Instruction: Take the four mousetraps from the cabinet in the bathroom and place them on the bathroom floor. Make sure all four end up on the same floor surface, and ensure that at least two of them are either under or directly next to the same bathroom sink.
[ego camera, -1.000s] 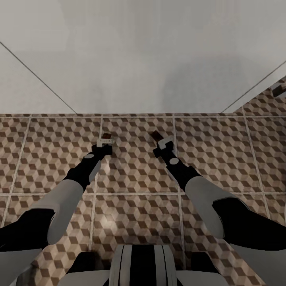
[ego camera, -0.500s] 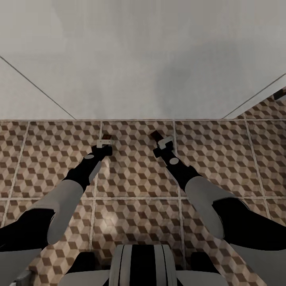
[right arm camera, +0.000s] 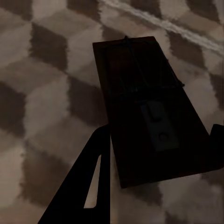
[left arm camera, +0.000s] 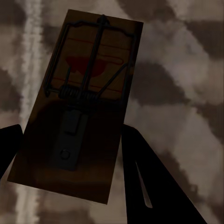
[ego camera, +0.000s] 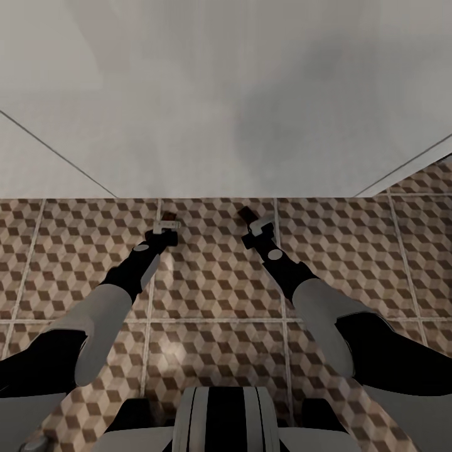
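Observation:
Over the cube-patterned bathroom floor both arms reach forward, and each holds a mousetrap by its near end. In the head view my left gripper is shut on a small tan mousetrap. My right gripper is shut on a second mousetrap. The left wrist view shows the mousetrap with its wire spring and red spot between dark fingers. In the right wrist view the mousetrap lies shadowed beside a finger. The other mousetraps and the cabinet are out of view.
A wide plain white surface rises from the floor just beyond both grippers; no faucet shows, so I cannot tell whether it is the sink. Floor tiles run on past its right side. My trunk sits at the bottom.
The whole picture has shifted: the white surface's lower edge sits lower and nearer the grippers, so the camera has moved. Both arms and their mousetraps hold the same pose.

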